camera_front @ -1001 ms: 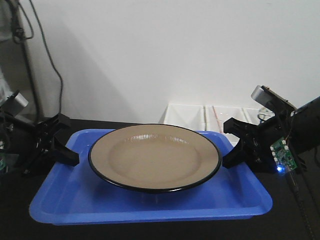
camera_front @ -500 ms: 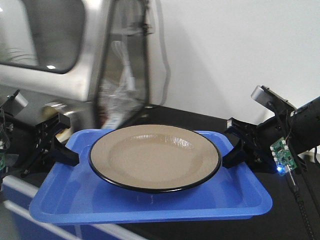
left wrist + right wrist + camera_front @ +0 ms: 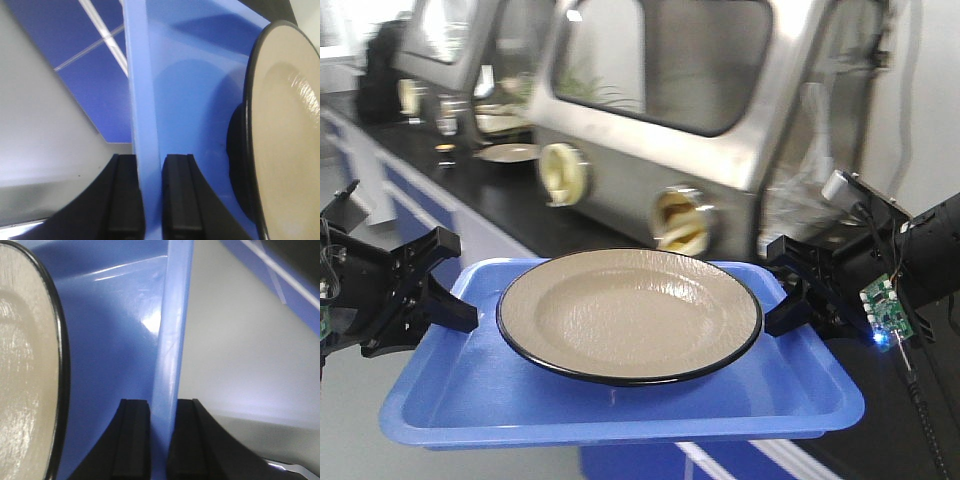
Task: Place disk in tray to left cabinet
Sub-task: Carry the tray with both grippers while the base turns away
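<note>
- The disk (image 3: pixel 630 315) lies in the middle of the tray (image 3: pixel 620 415), which hangs in the air between both arms.
- The left gripper (image 3: pixel 152 195) pinches the tray's left lip, and the right gripper (image 3: pixel 162 440) pinches its right lip.
- The glossy disk probably slides easily and can break, so hold the tray level.
- The thin lip may bend.
- I can make out the blue cabinet fronts in the blurred background.

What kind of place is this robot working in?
Probably a laboratory: a stainless glovebox-style enclosure with a window and round ports sits on a long black bench with blue cabinet fronts.
</note>
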Motion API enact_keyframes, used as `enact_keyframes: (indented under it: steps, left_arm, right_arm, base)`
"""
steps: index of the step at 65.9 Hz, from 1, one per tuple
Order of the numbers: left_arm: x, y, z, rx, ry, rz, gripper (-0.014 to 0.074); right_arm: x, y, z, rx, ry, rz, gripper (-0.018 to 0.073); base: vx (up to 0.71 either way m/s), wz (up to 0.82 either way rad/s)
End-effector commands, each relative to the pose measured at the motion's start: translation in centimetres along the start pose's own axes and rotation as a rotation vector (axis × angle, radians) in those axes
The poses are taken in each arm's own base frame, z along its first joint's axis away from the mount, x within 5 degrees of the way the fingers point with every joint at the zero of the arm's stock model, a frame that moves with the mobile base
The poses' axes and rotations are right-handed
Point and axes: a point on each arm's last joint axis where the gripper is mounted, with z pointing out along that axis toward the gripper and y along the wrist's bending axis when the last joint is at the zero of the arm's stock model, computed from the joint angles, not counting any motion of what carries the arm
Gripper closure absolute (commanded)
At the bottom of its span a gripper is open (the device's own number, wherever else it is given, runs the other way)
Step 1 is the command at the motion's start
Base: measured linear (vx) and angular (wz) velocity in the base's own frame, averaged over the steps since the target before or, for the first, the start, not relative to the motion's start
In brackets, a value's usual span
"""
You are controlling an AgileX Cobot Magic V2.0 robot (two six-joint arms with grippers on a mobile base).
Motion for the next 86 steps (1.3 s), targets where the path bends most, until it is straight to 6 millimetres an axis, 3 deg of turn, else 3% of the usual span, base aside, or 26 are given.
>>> enact_keyframes:
  steps: [1,47,86]
  left_arm:
    - [0.42,-3.52,-2.22,0.196,-0.046,-0.035,0.0596]
    - [0.47,-3.52,-2.22,0.196,-0.041,-0.035,0.0596]
    - [0.65,-3.51,-2.21,0.194,-0.021,-0.033,0.0596]
  right_arm:
    - [0.07,3.54,-2.53,-0.192,-0.087,0.004,0.0564]
    - [0.07,3.54,-2.53,-0.192,-0.087,0.004,0.0564]
    - [0.07,3.54,-2.52,-0.191,-0.086,0.004,0.0564]
  base:
    - [-0.07,0.76]
    - [-0.01,0.74]
    - [0.17,0.27]
